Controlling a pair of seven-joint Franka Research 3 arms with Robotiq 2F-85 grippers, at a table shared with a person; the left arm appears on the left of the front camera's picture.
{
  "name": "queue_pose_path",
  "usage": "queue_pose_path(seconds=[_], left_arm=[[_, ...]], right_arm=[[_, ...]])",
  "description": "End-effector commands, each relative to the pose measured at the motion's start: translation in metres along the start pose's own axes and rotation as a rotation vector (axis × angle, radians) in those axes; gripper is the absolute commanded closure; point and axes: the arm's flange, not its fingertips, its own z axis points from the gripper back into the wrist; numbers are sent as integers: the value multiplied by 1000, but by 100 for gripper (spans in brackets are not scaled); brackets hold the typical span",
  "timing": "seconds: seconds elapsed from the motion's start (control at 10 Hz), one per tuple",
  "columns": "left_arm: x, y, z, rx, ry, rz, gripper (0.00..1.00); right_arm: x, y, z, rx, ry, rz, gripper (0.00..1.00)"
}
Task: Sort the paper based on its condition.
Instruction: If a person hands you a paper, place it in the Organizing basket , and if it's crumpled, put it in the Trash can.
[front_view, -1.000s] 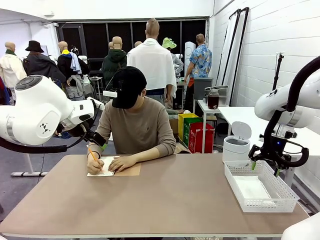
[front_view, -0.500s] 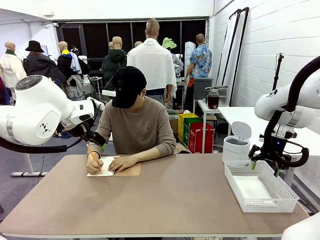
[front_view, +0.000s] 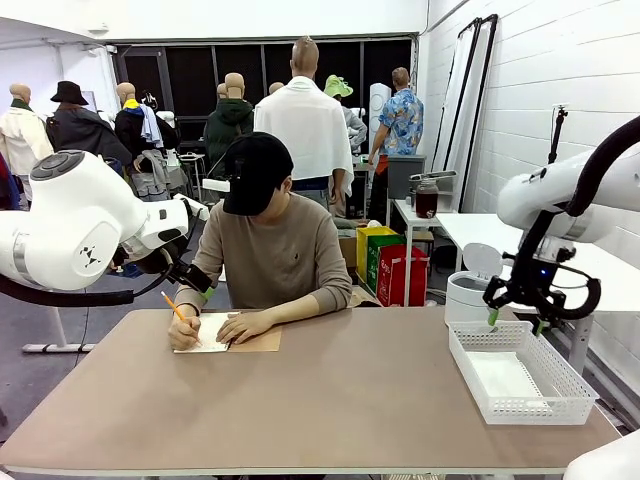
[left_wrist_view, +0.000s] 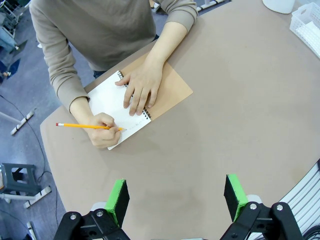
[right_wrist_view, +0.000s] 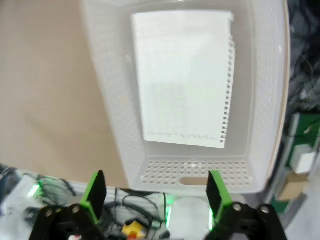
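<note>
My left claw (left_wrist_view: 175, 189) hangs with its green pads spread wide over bare tabletop (left_wrist_view: 240, 110), holding nothing. Ahead of it, at the far edge towards the left corner, a person leans over a spiral notebook (left_wrist_view: 150, 92) lying open on its tan cardboard cover. One hand (left_wrist_view: 104, 131) holds a yellow pencil (left_wrist_view: 85, 126) to the white page, and the other hand (left_wrist_view: 141, 89) lies flat across the page and spiral.

At the right edge stands a white mesh basket (front_view: 575, 385). A single sheet of paper (right_wrist_view: 182, 75) lies flat on its floor, with torn spiral holes along one side and a faint line of marks near one end. My right claw (front_view: 515, 322) hovers by the basket's near end, jaws wide and empty.
</note>
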Motion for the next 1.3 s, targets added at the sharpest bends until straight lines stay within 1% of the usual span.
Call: queue_pose_path(seconds=[0.0,0.1,0.3,0.5,0.6,0.7,1.0,1.1,1.2], left_arm=[[-1,1,0,-2,0,3,0],[-1,1,0,-2,0,3,0],[-1,1,0,-2,0,3,0],[-1,1,0,-2,0,3,0],[-1,1,0,-2,0,3,0],[-1,1,0,-2,0,3,0],[-1,1,0,-2,0,3,0],[-1,1,0,-2,0,3,0],[-1,1,0,-2,0,3,0]], right_arm=[[-18,25,16,-57,-61,148,0],[-28,46,24,-64,-109,251,0],[-54,77,29,-65,-224,440,0],[-69,92,25,-47,-291,530,0],[-74,91,24,-41,-308,522,0],[-62,101,41,-77,-247,487,0],[-62,101,41,-77,-247,487,0],[-67,101,37,-71,-268,502,0],[-70,111,37,-51,-315,569,0]])
